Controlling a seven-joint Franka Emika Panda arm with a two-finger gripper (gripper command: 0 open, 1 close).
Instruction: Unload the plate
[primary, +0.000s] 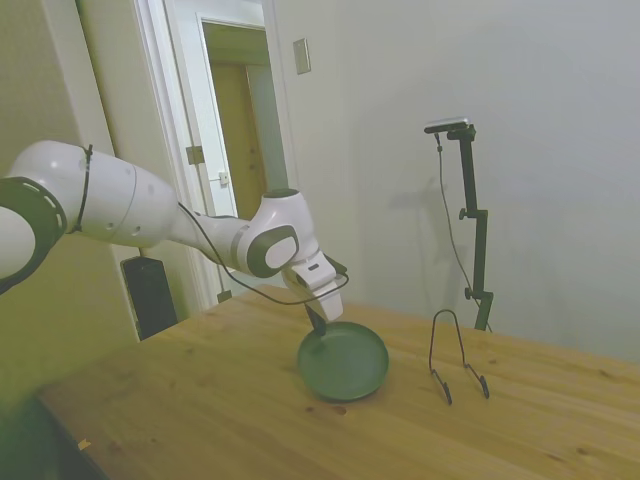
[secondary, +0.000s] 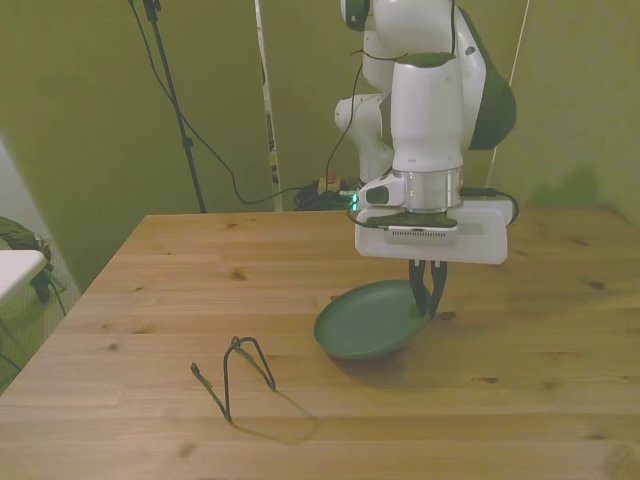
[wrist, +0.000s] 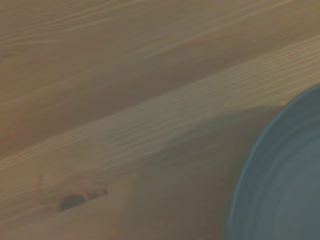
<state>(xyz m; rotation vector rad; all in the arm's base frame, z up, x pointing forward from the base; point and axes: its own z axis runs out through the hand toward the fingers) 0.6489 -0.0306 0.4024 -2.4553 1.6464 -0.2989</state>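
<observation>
The dark green plate (primary: 345, 362) (secondary: 366, 321) is near the middle of the wooden table, tilted, with its lower edge at or just above the tabletop. My gripper (primary: 318, 323) (secondary: 430, 297) reaches down from above and is shut on the plate's raised rim, on the front view's right side of the plate. The plate holds nothing that I can see. Up close in the wrist view, a curved part of the plate (wrist: 285, 175) lies over its shadow on the wood.
A thin black wire stand (primary: 458, 357) (secondary: 238, 374) stands empty on the table, apart from the plate, toward the front view's left and nearer the camera. Bare table (secondary: 180, 290) surrounds both. A doorway (primary: 235, 130) lies beyond the table in the side view.
</observation>
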